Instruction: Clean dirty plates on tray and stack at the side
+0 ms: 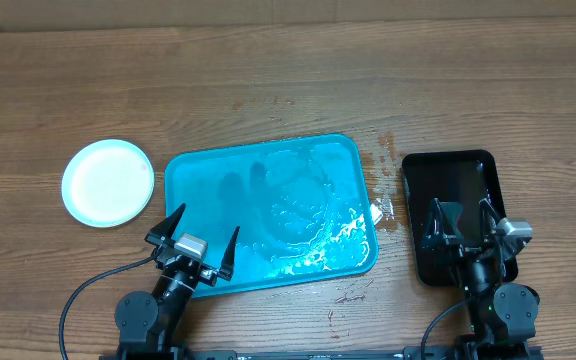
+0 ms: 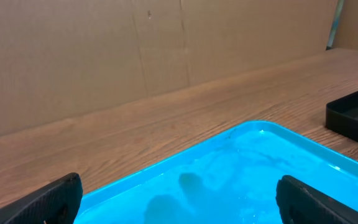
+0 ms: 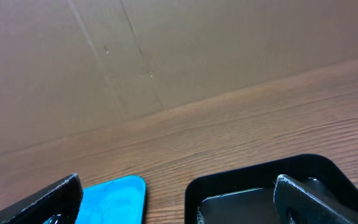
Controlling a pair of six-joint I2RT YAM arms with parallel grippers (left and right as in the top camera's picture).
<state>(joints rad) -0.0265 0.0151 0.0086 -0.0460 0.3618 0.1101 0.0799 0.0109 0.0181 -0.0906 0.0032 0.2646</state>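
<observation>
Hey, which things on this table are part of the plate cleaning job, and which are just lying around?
Job: turquoise tray, wet, no plates on it; pale-blue plate beside it on the table.
Lying about: black tray; small crumpled scrap at the turquoise tray's right edge; reddish spots on the wood.

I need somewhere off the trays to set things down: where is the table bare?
Bare: the wide strip of table beyond the plate, turquoise tray and black tray, up to the cardboard wall. Crowded: the narrow wet gap between the trays, holding a small scrap, and the near edge, where the left gripper and right gripper hang open.
</observation>
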